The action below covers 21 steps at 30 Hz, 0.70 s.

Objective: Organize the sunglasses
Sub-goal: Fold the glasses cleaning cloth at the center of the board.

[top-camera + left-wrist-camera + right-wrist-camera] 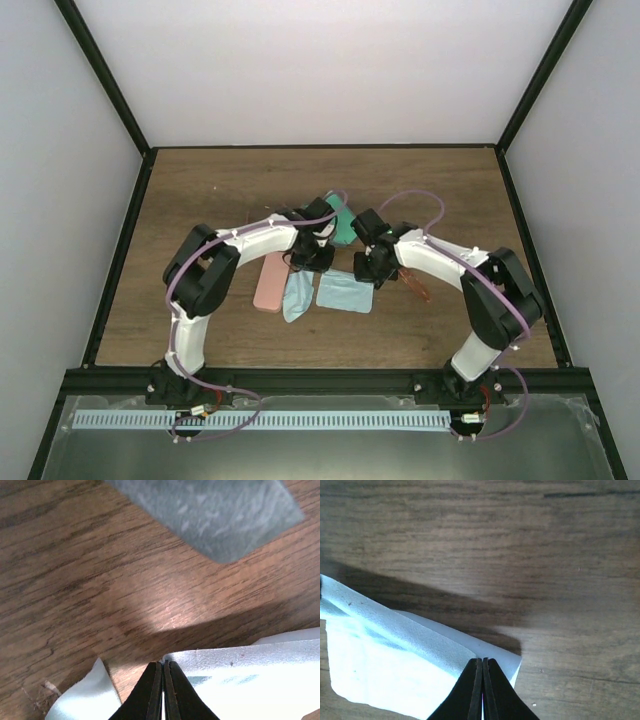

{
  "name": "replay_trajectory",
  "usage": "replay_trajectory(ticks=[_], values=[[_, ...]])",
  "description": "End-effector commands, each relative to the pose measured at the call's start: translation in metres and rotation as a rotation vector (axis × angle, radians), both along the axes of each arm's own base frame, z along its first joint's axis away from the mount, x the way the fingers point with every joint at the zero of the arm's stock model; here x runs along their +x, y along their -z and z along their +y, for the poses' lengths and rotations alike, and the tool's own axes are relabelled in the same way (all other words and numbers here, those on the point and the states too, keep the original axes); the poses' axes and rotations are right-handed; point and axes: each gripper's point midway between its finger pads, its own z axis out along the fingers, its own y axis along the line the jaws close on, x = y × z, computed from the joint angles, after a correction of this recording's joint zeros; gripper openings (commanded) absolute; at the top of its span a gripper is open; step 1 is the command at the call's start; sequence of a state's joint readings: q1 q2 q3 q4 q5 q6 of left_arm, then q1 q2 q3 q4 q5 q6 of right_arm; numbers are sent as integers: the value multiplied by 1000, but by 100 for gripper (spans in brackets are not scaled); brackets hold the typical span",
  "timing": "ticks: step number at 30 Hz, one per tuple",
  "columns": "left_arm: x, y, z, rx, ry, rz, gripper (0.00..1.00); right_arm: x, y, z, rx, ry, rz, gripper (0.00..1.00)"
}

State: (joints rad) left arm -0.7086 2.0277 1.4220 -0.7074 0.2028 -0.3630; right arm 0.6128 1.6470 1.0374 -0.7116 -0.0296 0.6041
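Just right of the closed right fingers (469, 692), sunglasses (415, 283), left fingers (146, 692) closed too

The brown wood-grain desk (200, 190) carries a pink case (270, 283) left of centre. Just right of it lie a crumpled light blue cloth (297, 297) and a flatter second cloth (345, 291). A teal case (343, 222) lies farther back, and reddish sunglasses (416, 284) lie to the right.
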Motion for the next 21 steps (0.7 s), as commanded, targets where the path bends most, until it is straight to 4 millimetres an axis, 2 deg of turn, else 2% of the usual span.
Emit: replay_trajectory(ticks=[1, 11, 21], values=[[1, -18, -1, -30, -1, -46, 4, -10, -7, 1, 3, 5, 0, 1], [4, -33, -7, -67, -14, -64, 4, -23, -13, 4, 16, -11, 0, 1], [-4, -32, -1, -31, 3, -70, 5, -27, -13, 2, 6, -18, 0, 1]])
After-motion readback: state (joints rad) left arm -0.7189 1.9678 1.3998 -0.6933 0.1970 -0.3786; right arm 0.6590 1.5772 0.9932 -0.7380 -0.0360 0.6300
